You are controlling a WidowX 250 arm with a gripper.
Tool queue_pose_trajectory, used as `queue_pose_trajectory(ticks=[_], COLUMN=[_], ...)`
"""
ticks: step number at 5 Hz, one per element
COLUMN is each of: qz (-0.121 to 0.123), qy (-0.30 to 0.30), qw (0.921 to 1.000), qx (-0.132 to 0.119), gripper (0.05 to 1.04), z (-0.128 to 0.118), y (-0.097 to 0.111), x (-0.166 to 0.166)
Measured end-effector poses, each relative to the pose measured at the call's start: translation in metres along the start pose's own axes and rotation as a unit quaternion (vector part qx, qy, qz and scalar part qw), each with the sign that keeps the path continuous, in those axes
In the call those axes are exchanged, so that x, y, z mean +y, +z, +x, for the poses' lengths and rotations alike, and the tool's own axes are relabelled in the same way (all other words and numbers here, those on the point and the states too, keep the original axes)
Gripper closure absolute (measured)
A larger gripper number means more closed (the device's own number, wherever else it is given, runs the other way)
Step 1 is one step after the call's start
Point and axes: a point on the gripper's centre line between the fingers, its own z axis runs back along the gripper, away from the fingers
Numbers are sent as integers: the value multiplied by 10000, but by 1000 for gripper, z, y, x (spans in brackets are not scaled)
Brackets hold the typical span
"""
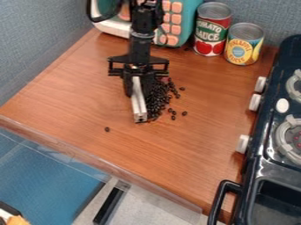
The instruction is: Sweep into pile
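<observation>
Gripper (136, 79) had its jaws clamped on a pale bar (138, 101), bean pile (157, 99) just beside them on the stove (264, 151) side, bar blocking the path to a stray bean (107, 129), tomato can (213, 28), pineapple can (244, 44) and toy microwave (187, 19) behind the jaws.

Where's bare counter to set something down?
Bare counter: between the bean pile and stove, continuing to the front edge; also between the light bar and blue wall. Crowded: beans against the bar, strays around them; cans and toy microwave line the back.
</observation>
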Motion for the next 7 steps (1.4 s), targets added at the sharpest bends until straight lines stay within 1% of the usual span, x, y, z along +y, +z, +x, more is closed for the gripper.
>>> queue_pose_trajectory(ticks=[1, 3, 4, 5, 6, 7], qz=[-71, -243, -356, -644, -1033, -1203], qy=[161, 241, 173, 61, 72, 5], qw=[9998, 9992, 9986, 9973, 9945, 9927], qx=[112, 214, 364, 350, 126, -126], gripper=[722, 722, 722, 722, 722, 722], z=[3, 8, 2, -3, 2, 13], y=[1, 6, 9, 35, 74, 96], x=[-10, -28, -34, -37, -26, -2])
